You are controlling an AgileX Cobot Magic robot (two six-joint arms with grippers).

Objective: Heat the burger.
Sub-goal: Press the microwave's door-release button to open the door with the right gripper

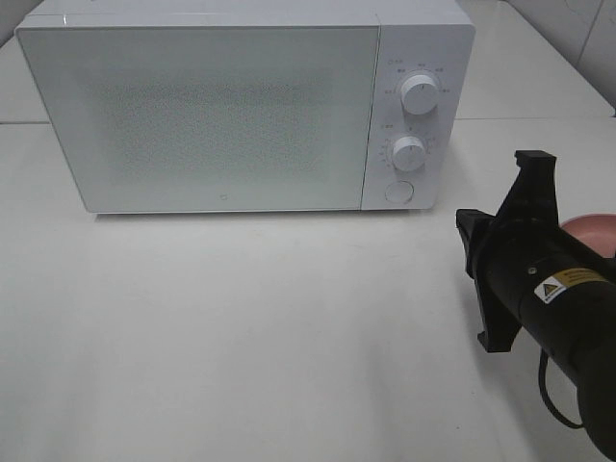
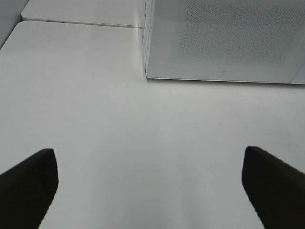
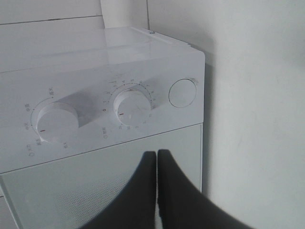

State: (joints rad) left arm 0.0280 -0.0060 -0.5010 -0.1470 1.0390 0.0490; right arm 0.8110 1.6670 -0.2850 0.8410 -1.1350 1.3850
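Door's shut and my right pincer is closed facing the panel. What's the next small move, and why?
Probably nudge the right pincer forward onto the round button and press it. The door is closed, so nothing can go in; the pincer is shut into a poking tip facing it. The burger isn't in view, only a pink plate edge, and the left pincer hangs open.

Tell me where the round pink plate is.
Exterior high view: the round pink plate shows at the right edge, partly behind the black right arm, right of the white microwave.
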